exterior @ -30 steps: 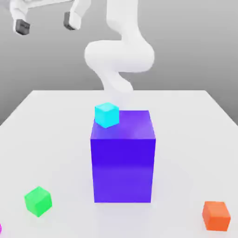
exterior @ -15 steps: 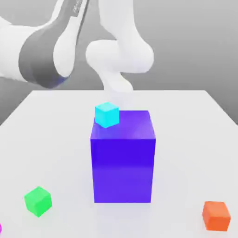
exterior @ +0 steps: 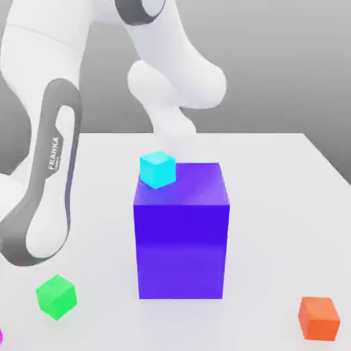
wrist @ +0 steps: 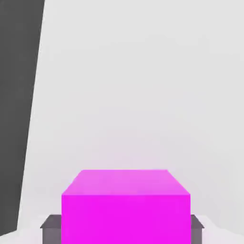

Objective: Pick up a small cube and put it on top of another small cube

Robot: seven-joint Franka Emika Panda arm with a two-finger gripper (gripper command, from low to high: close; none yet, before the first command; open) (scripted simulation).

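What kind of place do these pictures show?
Probably a simulated robot test bench, not a real room: a plain white table against an empty grey backdrop, flat-coloured blocks such as the big purple block, and a white Franka arm.

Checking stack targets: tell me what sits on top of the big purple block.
A small cyan cube rests on the purple block, at its top's back corner toward the exterior view's left. The rest of that top face is bare. Whatever lies behind the block is hidden.

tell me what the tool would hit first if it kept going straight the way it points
The magenta cube: it already sits between the tool's fingers, with the white table right beneath, though depth is unclear.
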